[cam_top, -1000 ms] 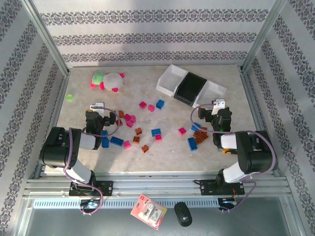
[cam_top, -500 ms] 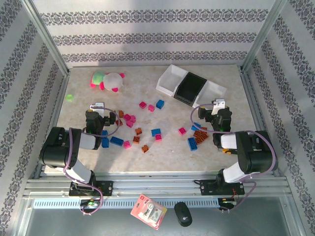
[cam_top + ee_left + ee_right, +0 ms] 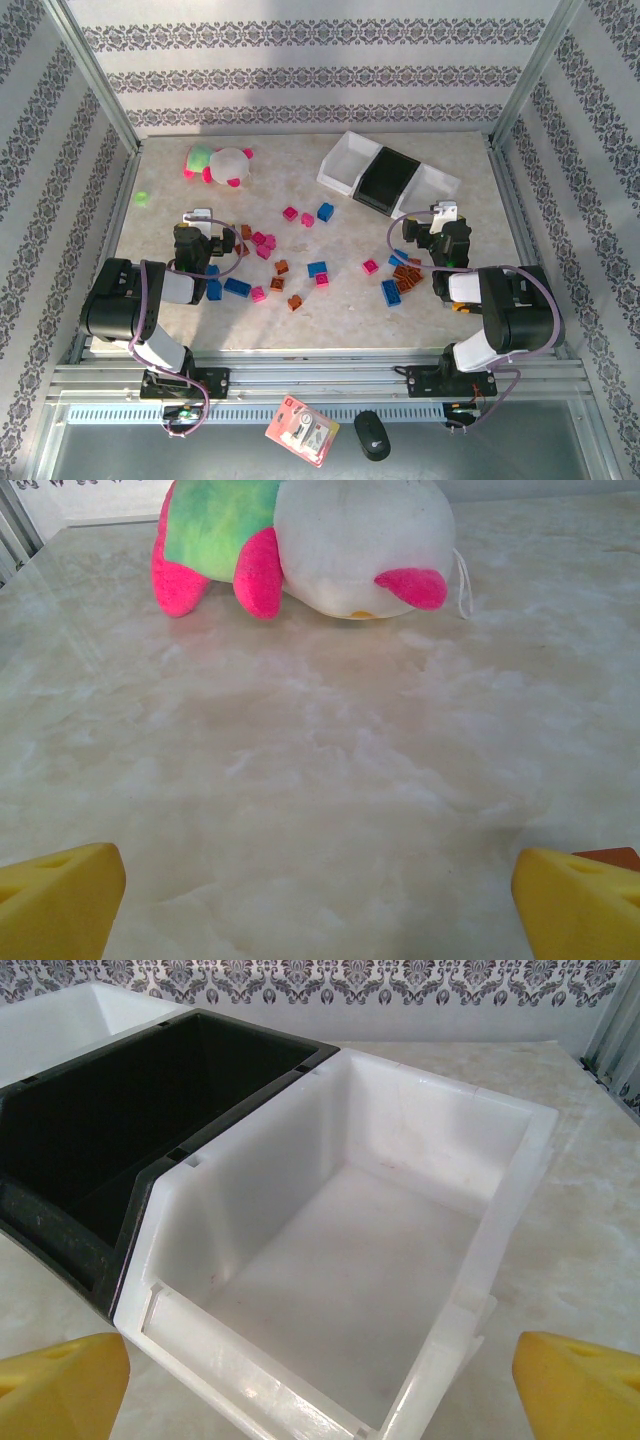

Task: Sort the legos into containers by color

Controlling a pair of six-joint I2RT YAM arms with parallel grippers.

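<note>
Top external is showing left gripper (image 3: 200, 236) and right gripper (image 3: 428, 236) both gaping wide, holding nothing, small pink, blue and orange-brown plastic lego bricks (image 3: 317, 268) lying scattered between them (white-black-white shallow plastic trays (image 3: 340, 165) sitting far right), so taking one isolated brick squarely is looking wisest.

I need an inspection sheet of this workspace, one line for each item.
Surface: marbled table, no spill seen.
Job's things: legos pink, blue, orange-brown, scattered loose on the table; containers, white, black, white in a row, no brick seen inside.
Clutter: plush toy and small green piece at far left.
Grippers: left gripper open, empty, facing plush toy; right gripper open, empty, facing containers.
Cables: purple cables looping along both arms.
Surroundings: patterned walls, metal frame; packet and black mouse in front of the table.
</note>
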